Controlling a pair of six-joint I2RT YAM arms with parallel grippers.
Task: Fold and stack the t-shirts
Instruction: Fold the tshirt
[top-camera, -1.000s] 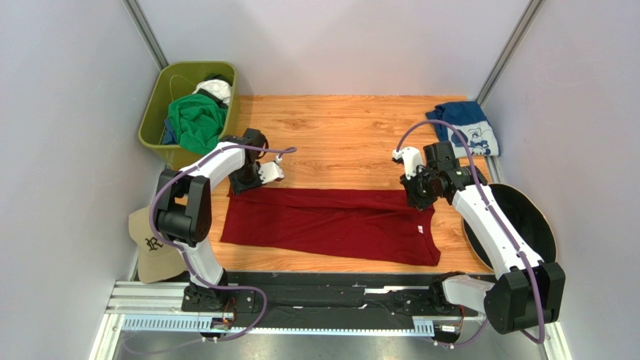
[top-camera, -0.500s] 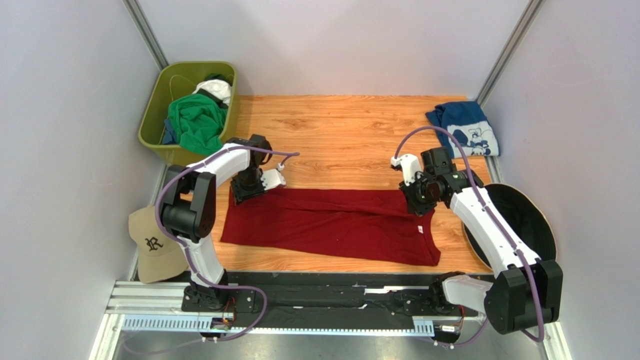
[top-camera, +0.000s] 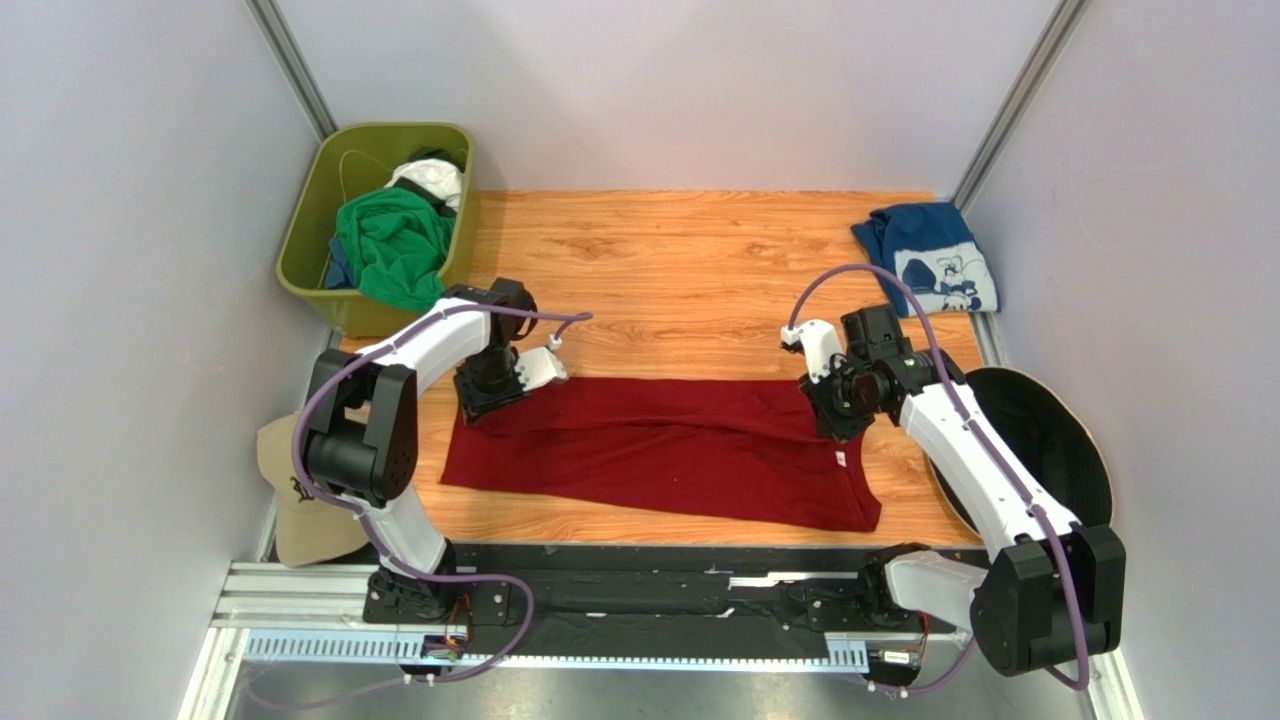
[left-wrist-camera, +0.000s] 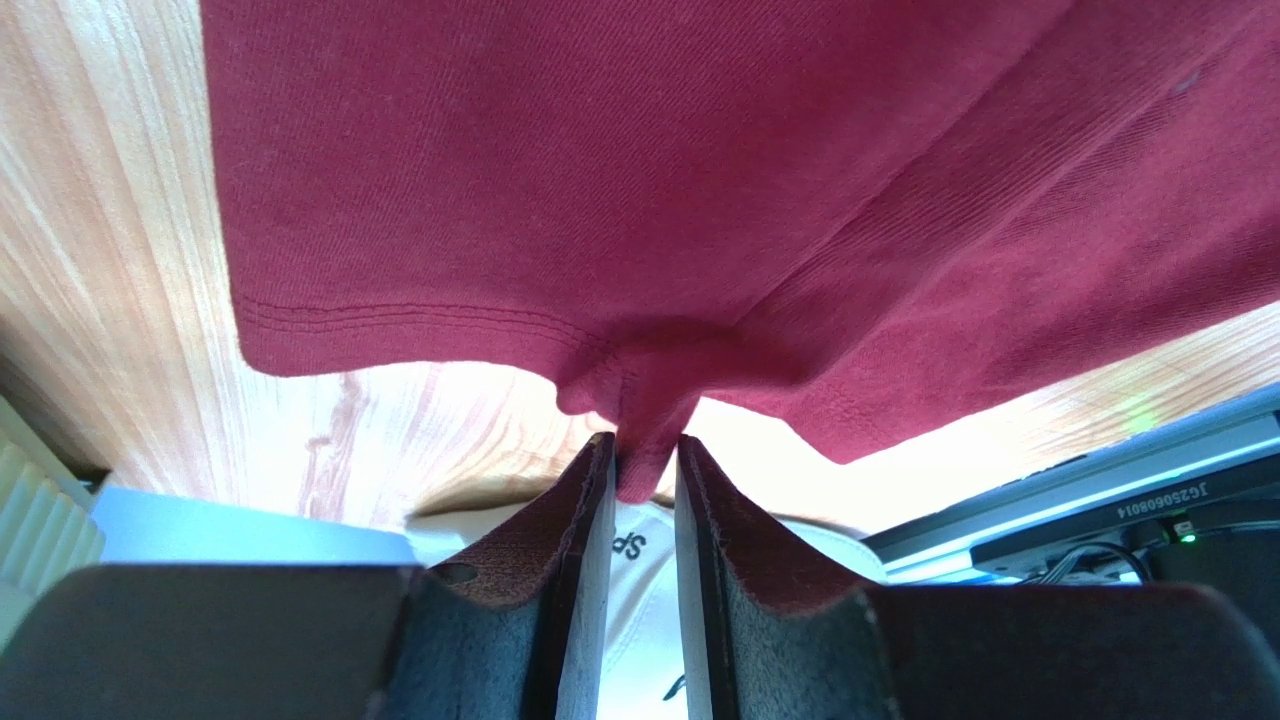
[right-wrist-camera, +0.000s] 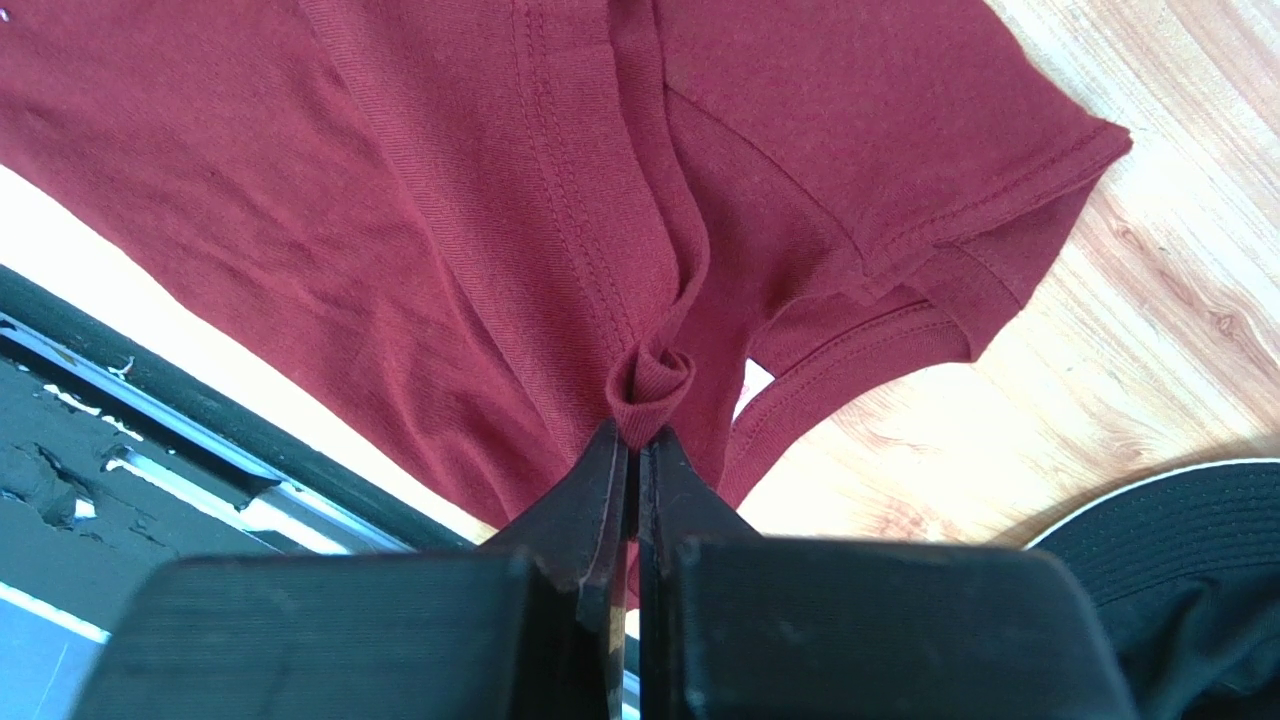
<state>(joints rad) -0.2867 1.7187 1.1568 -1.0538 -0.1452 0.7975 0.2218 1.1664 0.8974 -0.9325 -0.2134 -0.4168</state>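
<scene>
Large plain dark red cloth t-shirt (top-camera: 661, 450) lying as a long band across the wooden table (top-camera: 691, 270), left gripper (left-wrist-camera: 643, 450) pinching the middle of its left edge, right gripper (right-wrist-camera: 634, 443) pinching cloth near its far-right end, navy-blue printed t-shirt (top-camera: 929, 258) far right, bright green t-shirt (top-camera: 388, 240) in olive bin (top-camera: 305, 248) far left
</scene>
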